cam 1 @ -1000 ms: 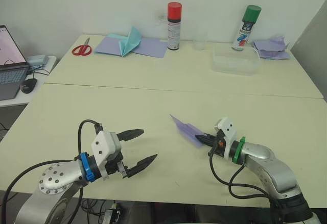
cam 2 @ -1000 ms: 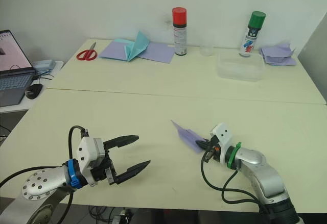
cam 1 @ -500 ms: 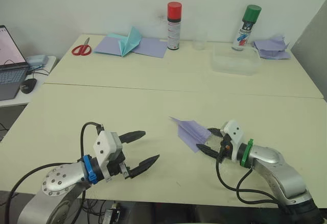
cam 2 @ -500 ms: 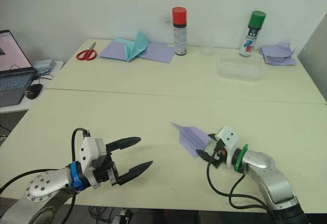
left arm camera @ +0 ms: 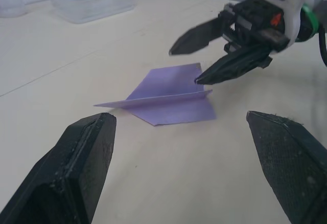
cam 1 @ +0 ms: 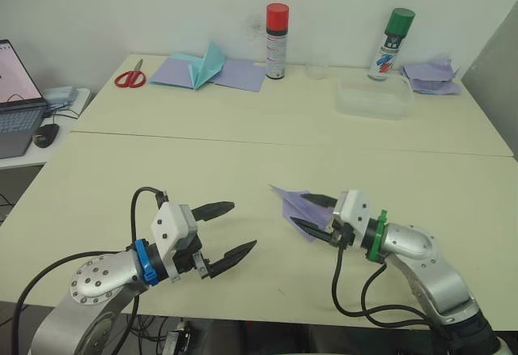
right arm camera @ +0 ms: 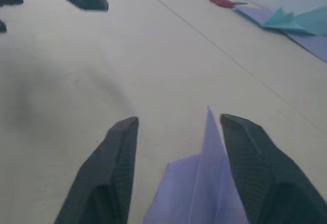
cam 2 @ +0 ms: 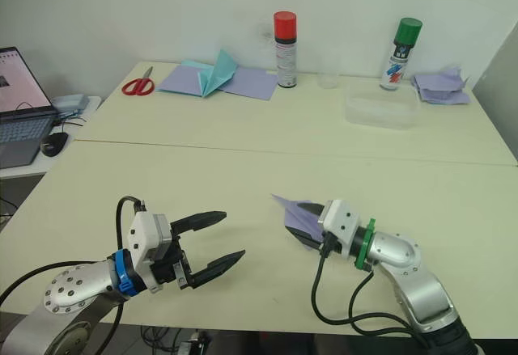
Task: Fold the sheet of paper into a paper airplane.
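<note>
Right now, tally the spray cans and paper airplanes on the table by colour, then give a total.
Red-capped spray can: 1
Green-capped spray can: 1
Lavender paper airplane: 1
Teal paper airplane: 1
Total: 4

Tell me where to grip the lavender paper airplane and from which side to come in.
Judging by its pose, grip the raised center fold of the paper airplane at its wide tail end, coming from the robot's right, where the open right gripper already straddles it. The wings lie flat, offering little to pinch.

The paper airplane (left arm camera: pixel 171 99), a pale lavender pointed wedge, lies flat on the table.
</note>
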Robot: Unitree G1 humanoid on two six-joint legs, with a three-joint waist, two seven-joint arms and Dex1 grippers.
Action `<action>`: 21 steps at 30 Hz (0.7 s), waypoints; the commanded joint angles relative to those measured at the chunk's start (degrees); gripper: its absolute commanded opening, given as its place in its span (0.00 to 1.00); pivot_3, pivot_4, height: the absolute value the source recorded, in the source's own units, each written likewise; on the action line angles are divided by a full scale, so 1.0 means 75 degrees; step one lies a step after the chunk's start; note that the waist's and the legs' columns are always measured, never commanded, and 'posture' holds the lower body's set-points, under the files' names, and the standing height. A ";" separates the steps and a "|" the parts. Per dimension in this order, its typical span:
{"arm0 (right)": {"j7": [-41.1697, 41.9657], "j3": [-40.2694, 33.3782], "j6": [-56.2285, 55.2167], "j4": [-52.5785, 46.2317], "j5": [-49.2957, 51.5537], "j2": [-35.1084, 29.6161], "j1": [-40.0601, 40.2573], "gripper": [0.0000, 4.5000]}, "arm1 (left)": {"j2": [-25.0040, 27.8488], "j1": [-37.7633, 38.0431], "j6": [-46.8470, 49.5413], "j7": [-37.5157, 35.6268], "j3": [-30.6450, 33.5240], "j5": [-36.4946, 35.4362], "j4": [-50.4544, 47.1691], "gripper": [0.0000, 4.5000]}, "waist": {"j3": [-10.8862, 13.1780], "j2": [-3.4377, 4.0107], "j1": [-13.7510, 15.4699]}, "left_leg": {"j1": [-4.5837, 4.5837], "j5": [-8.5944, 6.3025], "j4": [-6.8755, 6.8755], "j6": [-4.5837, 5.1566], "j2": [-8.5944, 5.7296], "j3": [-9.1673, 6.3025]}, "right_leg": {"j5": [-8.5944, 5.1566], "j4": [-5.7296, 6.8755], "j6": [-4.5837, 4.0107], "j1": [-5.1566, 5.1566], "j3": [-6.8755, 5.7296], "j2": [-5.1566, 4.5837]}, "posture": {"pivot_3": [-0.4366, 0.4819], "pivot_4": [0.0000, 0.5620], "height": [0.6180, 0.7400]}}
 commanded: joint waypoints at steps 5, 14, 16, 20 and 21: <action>-0.0812 0.0283 -0.0511 0.0778 -0.1101 0.0414 -0.0141 0.49 | 0.0095 0.0226 -0.0082 -0.0030 0.0071 0.0143 -0.0208 1.00 | 0.0000 0.0000 -0.0005 | 0.0001 0.0000 -0.0001 0.0000 0.0003 0.0000 | 0.0000 0.0002 -0.0002 -0.0003 -0.0001 0.0001 | 0.48 0.27 1.00; -0.1095 -0.0183 0.0393 0.1385 -0.0611 0.1093 -0.0345 0.40 | -0.0083 -0.0245 0.0366 0.0364 0.0161 -0.0109 -0.0080 1.00 | 0.0000 0.0000 0.0002 | 0.0000 0.0000 0.0001 0.0000 0.0003 -0.0003 | 0.0018 0.0004 -0.0032 0.0000 -0.0004 0.0001 | 0.48 0.27 1.00; -0.1141 -0.0330 0.0617 0.1453 -0.0464 0.1240 -0.0376 0.27 | -0.0081 -0.0358 0.0427 0.0381 0.0136 -0.0124 -0.0071 1.00 | 0.0000 0.0001 0.0001 | 0.0001 0.0001 0.0001 -0.0001 0.0003 -0.0003 | 0.0018 0.0006 -0.0031 -0.0001 -0.0003 0.0001 | 0.48 0.27 1.00; -0.1218 -0.0490 0.0894 0.1446 -0.0344 0.1364 -0.0423 0.01 | -0.0100 -0.0390 0.0497 0.0404 0.0101 -0.0135 -0.0101 1.00 | 0.0000 0.0001 -0.0003 | -0.0001 0.0000 0.0000 -0.0001 0.0001 0.0000 | 0.0018 0.0005 -0.0032 -0.0003 0.0000 0.0001 | 0.48 0.27 1.00; -0.1227 -0.0496 0.0918 0.1424 -0.0363 0.1361 -0.0423 0.01 | -0.0107 -0.0382 0.0511 0.0412 0.0098 -0.0146 -0.0124 1.00 | 0.0000 0.0001 -0.0003 | -0.0001 0.0000 -0.0001 -0.0001 0.0001 0.0000 | 0.0018 0.0005 -0.0032 -0.0003 -0.0001 0.0001 | 0.48 0.27 1.00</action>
